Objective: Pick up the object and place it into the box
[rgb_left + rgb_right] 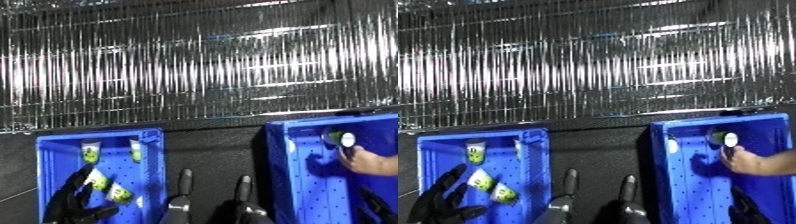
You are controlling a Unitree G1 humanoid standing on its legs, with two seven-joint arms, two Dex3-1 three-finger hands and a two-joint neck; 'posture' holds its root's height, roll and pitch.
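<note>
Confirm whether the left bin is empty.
No: the left bin holds several small white-and-green packets, with the left hand reaching in among them.

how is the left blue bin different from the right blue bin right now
The left blue bin holds several small white and green packets, while the right blue bin shows one roundish dark object with a white end.
The robot's left hand reaches into the left blue bin; a person's hand reaches into the right blue bin.
Both are blue, perforated, and sit side by side below the wire mesh.
</note>
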